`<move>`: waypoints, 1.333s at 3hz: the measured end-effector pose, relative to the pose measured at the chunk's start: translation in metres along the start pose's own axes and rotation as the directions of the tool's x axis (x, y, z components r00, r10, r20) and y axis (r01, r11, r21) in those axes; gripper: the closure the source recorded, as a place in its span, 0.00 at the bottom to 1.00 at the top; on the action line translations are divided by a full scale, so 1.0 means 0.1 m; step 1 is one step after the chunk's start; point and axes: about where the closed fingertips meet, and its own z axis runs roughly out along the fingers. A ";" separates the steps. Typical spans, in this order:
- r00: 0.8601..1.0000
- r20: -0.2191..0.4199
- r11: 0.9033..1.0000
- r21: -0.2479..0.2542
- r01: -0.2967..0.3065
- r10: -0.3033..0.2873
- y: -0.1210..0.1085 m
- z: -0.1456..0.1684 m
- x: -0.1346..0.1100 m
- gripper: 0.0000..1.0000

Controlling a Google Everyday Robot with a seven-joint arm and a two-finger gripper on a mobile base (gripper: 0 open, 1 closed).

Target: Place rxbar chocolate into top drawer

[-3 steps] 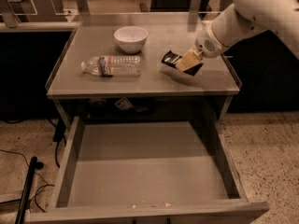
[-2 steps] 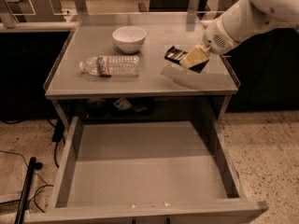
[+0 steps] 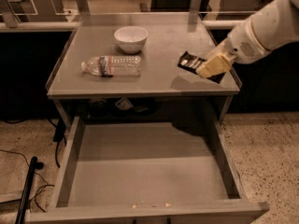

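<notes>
the rxbar chocolate (image 3: 188, 61) sits in the claw (image 3: 205, 69), whose pale fingers are clamped on the bar's right end. the bar hangs tilted just above the right front corner of the tabletop (image 3: 159, 78), with its shadow on the grey surface under it. its wrapper is shiny black with pale lettering near the free end, which sticks out to the claw's left.

the top drawer (image 3: 68, 164) is pulled fully open below the claw and nearer the camera. its flat grey bottom holds only a few pale crumbs (image 3: 167, 204) by the front wall.

far to the claw's left and further back stands a white bowl (image 3: 131, 38) with nothing visible in it. a clear water bottle (image 3: 112, 65) lies on its side left of the claw.

since a moment ago, claw and bar have shifted right, toward the tabletop's front edge.
</notes>
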 end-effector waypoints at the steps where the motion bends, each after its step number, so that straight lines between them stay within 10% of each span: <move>1: 0.999 -0.039 0.999 -0.026 0.018 -0.019 0.30 -0.13 0.20 1.00; 4: 0.995 -0.101 0.992 -0.123 -0.025 0.012 0.85 0.05 0.64 1.00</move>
